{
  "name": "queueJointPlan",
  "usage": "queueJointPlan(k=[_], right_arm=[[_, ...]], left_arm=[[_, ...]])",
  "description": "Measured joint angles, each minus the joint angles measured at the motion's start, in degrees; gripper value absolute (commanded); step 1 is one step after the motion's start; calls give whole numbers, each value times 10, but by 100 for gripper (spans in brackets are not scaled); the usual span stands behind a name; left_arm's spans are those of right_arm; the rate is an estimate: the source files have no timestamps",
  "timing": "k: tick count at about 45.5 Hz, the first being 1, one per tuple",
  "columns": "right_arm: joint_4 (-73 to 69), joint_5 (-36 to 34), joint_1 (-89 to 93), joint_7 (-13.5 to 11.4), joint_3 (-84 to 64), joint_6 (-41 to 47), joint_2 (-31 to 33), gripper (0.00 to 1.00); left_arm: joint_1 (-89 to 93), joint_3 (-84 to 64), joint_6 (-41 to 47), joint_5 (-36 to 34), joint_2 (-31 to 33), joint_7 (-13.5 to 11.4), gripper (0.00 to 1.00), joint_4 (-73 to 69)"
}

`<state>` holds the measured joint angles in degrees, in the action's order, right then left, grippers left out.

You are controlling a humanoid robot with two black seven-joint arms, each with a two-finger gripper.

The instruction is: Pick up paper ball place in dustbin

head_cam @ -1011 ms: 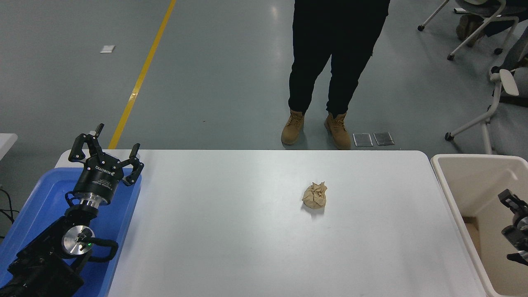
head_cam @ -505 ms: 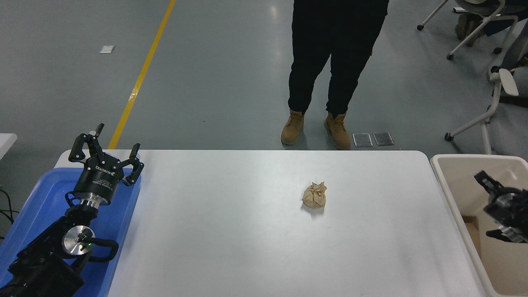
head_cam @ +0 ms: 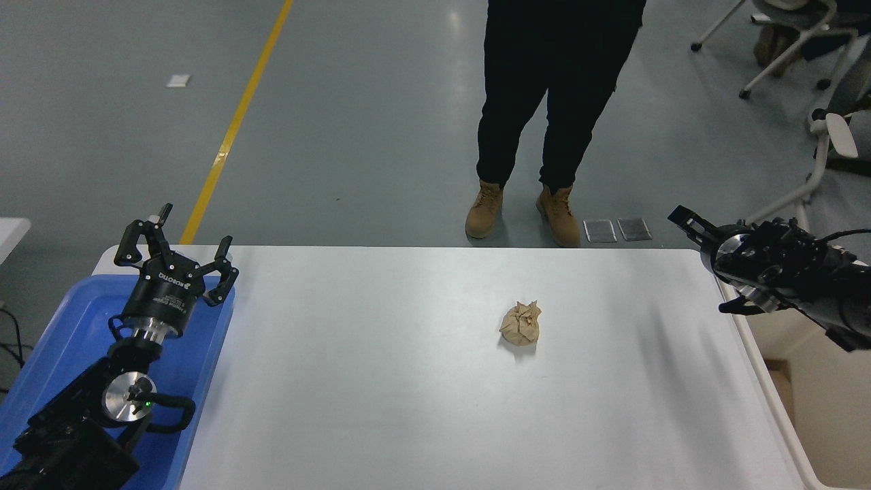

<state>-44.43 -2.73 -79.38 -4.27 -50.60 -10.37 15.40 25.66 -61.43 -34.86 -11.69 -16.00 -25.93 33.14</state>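
Head view: white table (head_cam: pixel 381 408), paper ball (head_cam: pixel 520 323); grey floor (head_cam: pixel 354 122) beyond.

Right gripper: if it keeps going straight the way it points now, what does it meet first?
Probably the table top: the right gripper points left and down at the table's far right, short of the paper ball; depth unclear.

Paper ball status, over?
Paper ball loose mid-table, untouched. Right gripper open, raised at table's right edge by dustbin. Left gripper open, parked over blue tray. Path clear.
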Motion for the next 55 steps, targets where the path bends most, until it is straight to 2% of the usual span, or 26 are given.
queueJointPlan(k=[16, 33, 41, 55], right_arm=[[-178, 0, -174, -2, -52, 65, -39, 100], [-341, -1, -342, -2, -93, 221, -37, 100], [-381, -1, -393, -2, -95, 277, -35, 100], [-399, -2, -426, -1, -91, 314, -36, 100]], left_arm=[[0, 0, 0, 0, 0, 0, 98, 0], [0, 0, 1, 0, 0, 0, 98, 0], [0, 0, 1, 0, 0, 0, 98, 0], [0, 0, 1, 0, 0, 0, 98, 0]])
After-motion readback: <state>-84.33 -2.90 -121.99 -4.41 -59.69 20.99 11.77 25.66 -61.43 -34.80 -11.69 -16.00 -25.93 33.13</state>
